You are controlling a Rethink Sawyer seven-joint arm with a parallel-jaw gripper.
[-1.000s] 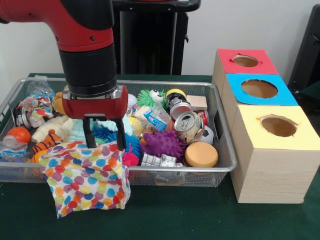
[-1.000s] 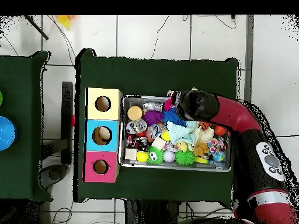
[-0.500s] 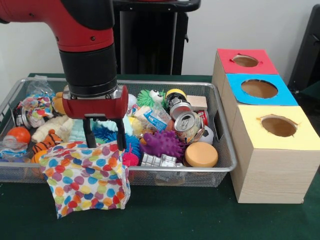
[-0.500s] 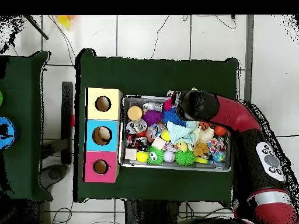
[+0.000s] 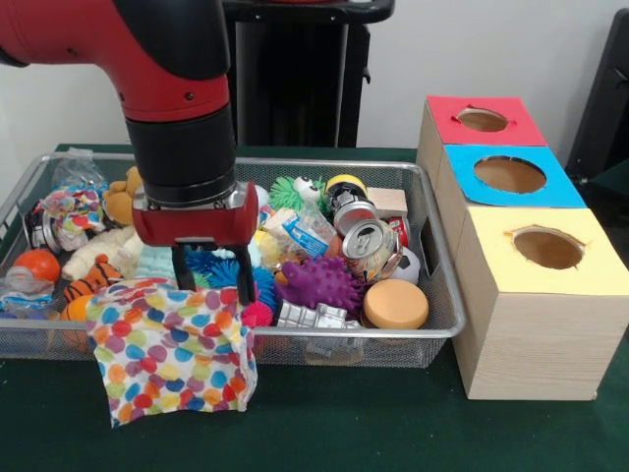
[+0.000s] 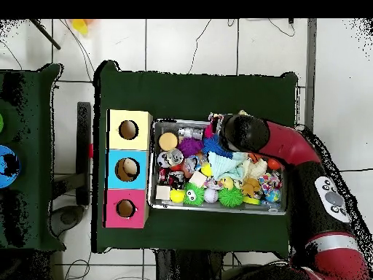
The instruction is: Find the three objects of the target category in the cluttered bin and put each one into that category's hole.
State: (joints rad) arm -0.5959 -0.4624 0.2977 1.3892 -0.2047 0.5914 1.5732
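The gripper point(image 5: 212, 277) points straight down with its two black fingers point(image 5: 180, 269) spread apart, and nothing is between them. Its tips sit just above the top edge of the big dotted cloth point(image 5: 169, 349). This cloth is white with red, blue, yellow, green and orange dots. It hangs over the front rim of the bin point(image 5: 344, 334) and drops down onto the green table point(image 5: 393, 433). Right behind the fingers is a blue spiky ball point(image 5: 221, 267), and to their right is a purple spiky ball point(image 5: 319, 280). A small dotted bundle point(image 5: 69, 208) lies at the far left of the bin, well away from the gripper. A shiny can point(image 5: 369, 244) and a round orange sponge point(image 5: 395, 304) lie near the right end. Just beside the bin stands the box with the yellow hole point(image 5: 547, 248). From above, the red arm point(image 6: 291, 149) reaches over the bin's edge farthest from the robot's base.
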